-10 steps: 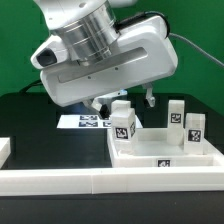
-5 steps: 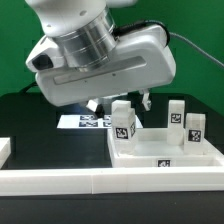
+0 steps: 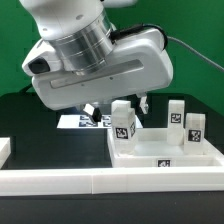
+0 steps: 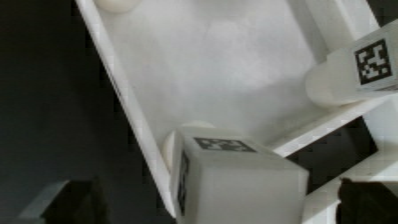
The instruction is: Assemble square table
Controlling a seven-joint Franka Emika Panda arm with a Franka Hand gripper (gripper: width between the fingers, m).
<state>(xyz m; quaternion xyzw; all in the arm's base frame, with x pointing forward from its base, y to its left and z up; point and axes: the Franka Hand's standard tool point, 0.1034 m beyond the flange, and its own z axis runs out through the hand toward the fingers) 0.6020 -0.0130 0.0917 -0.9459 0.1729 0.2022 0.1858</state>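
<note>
Hovering over the black counter (image 3: 30, 110), the fingers (image 3: 118, 103) are standing wide and empty above the white plastic square tray-like tabletop (image 3: 160, 152), whose upright white tagged block legs (image 3: 123, 122) are probably waiting there for fitting. Looking from the wrist, the tabletop's floor (image 4: 214, 70) is lying directly beneath, one leg (image 4: 240, 178) close below.

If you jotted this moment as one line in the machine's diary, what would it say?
claw: open, empty | position: above tabletop | legs: standing upright in tabletop, untouched | marker board: flat behind
</note>
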